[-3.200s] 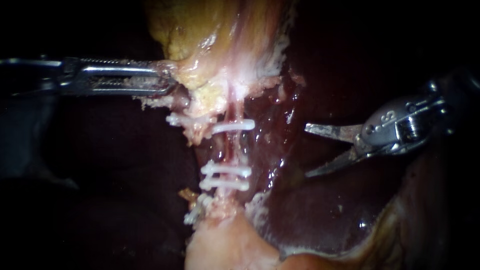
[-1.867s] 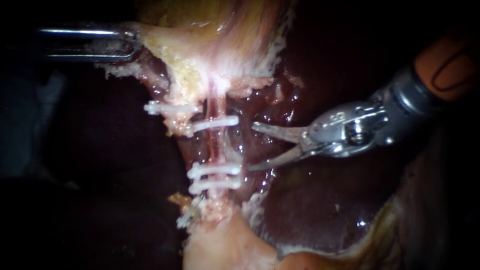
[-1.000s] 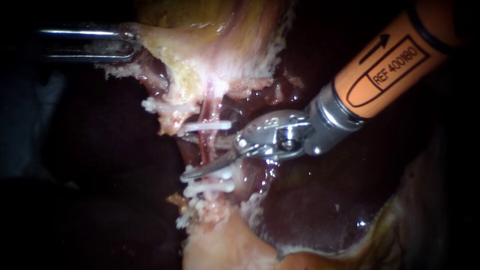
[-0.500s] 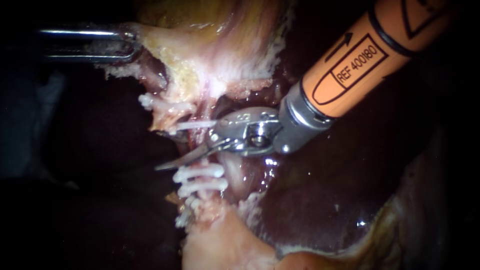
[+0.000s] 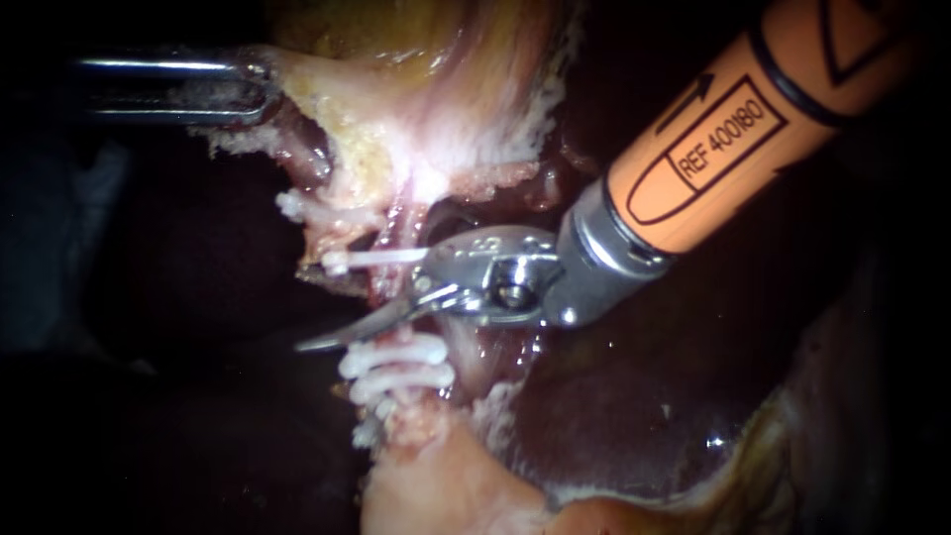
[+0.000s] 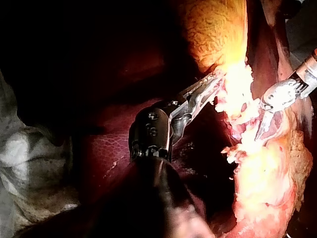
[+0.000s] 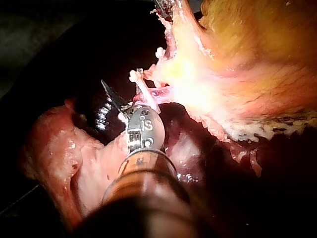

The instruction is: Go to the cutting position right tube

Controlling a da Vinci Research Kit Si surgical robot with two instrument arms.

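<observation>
My right instrument (image 5: 347, 312) comes in from the upper right on an orange shaft, its blades open across the right tube (image 5: 388, 285). One blade (image 5: 332, 335) shows in front of the tube; the other is hidden behind it. The blades sit between an upper white clip (image 5: 369, 259) and two lower clips (image 5: 396, 362). In the right wrist view its blades (image 7: 123, 98) lie just under a clip (image 7: 144, 88). My left instrument (image 5: 256, 91) is shut on the gallbladder's pale edge (image 5: 327, 94) and holds it up to the left, as the left wrist view (image 6: 214, 82) also shows.
Dark red liver (image 5: 634, 416) lies under and to the right of the tubes. A clipped stump (image 5: 295, 207) sits left of the upper clip, with another clip (image 5: 367, 432) lower down. Pale fatty tissue (image 5: 446, 495) fills the lower middle.
My right instrument has moved left from over the liver to the right tube, its open blades sliding across it between the clips. Early on, my left instrument pulled the gallbladder edge up and left.
</observation>
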